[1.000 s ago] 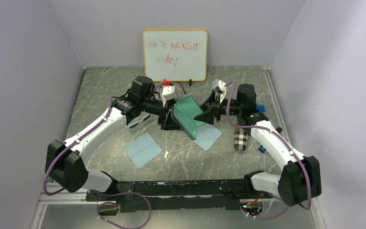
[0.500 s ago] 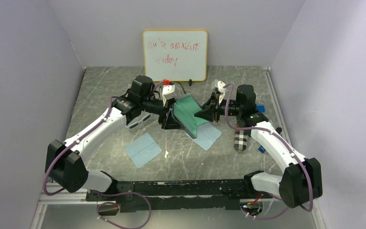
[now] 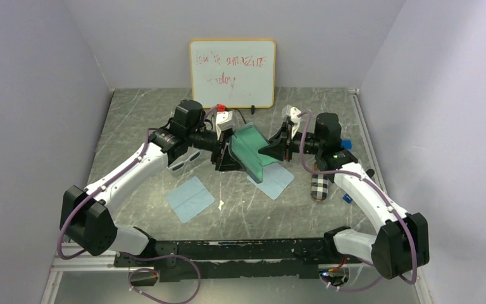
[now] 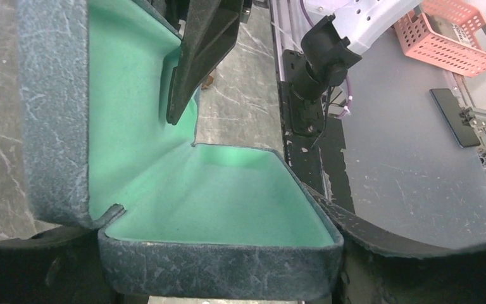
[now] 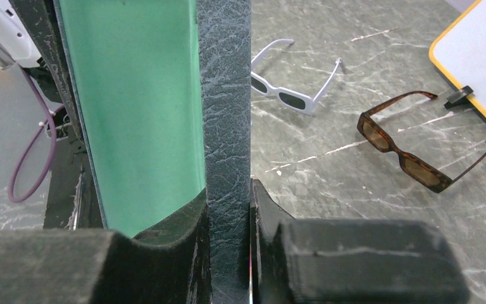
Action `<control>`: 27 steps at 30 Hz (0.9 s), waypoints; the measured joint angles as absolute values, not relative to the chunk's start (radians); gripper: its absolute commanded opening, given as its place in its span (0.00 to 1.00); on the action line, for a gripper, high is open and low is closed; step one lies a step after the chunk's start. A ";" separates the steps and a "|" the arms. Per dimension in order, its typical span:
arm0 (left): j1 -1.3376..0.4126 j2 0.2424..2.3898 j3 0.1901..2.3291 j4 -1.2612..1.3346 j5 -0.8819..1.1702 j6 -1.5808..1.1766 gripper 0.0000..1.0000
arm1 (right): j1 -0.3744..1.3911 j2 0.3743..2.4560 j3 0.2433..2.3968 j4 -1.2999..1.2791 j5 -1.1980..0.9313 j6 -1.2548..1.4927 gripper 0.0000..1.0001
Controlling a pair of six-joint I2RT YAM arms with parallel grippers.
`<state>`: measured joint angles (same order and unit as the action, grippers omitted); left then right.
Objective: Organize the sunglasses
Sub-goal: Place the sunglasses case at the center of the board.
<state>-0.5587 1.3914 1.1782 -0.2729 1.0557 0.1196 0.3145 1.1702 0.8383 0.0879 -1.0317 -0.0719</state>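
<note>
Right pincer (image 5: 228, 199) clamps case (image 5: 224, 95) wall (sunglasses (image 5: 289, 97) beyond, well apart).

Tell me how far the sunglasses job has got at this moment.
Done: the grey case is open, its green lining bare, with nothing inside. In hand: the left gripper grips its base and the right gripper pinches its lid edge. Left to do: the white sunglasses and the brown sunglasses both lie unfolded on the table, neither in a case.
</note>
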 measured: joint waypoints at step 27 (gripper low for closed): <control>-0.397 1.314 1.209 -0.437 0.703 0.251 0.96 | 0.170 1.332 1.196 -0.398 -0.693 -0.605 0.04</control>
<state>-0.3965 1.3136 1.2087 -0.4366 0.7029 0.2508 0.1696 1.3319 1.1965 -0.3981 -0.6930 -0.6048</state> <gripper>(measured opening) 0.965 0.206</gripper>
